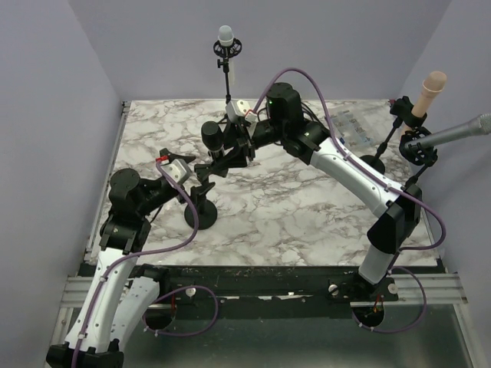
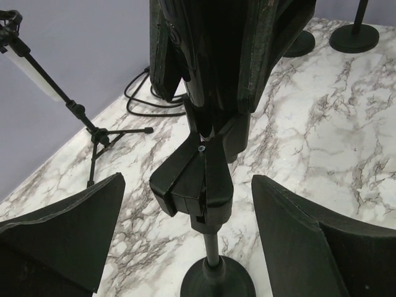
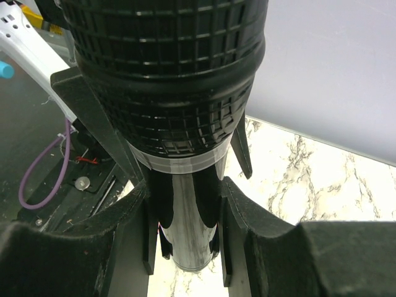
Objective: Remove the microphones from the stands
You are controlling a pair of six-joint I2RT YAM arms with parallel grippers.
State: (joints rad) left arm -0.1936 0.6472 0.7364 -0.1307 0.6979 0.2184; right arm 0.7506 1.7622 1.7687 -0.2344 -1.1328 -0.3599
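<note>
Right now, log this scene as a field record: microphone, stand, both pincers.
stand: upright on marble table, round base
microphone: black, held in the stand's clip
right pincer: shut on microphone below its head
left pincer: open, straddling the stand, not touching
removal: not yet done

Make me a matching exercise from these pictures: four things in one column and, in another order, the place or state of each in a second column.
Things
1. black microphone
2. left fingers
3. beige microphone
4. white-headed microphone

Places or states
A. at the far edge of the table
B. open, one on each side of the stand pole
C. between the right fingers
D. on the right side

Pairs: 1-C, 2-B, 3-D, 4-A
</note>
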